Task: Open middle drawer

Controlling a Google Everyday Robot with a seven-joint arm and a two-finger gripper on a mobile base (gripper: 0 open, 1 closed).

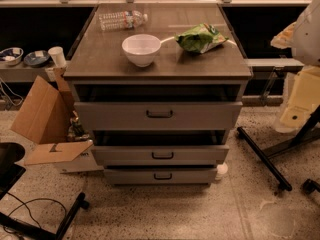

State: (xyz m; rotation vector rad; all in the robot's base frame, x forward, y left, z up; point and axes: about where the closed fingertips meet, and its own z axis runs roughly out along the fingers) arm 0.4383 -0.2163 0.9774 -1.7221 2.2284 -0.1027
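Alignment matters: we bring the pincer (299, 104), right of the cabinet (100, 59) and fully open, squarely onto the loop handle (162, 155) of the middle drawer (120, 155) at the cabinet's mid-front, then pull straight.

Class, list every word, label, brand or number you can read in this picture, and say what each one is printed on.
Nothing here can be read as text.
Water bottle: has a label, too blurred to read.
Green snack bag: print too blurred to read.
Cardboard box flap: a dark mark, not legible.
Middle drawer: no lettering seen.
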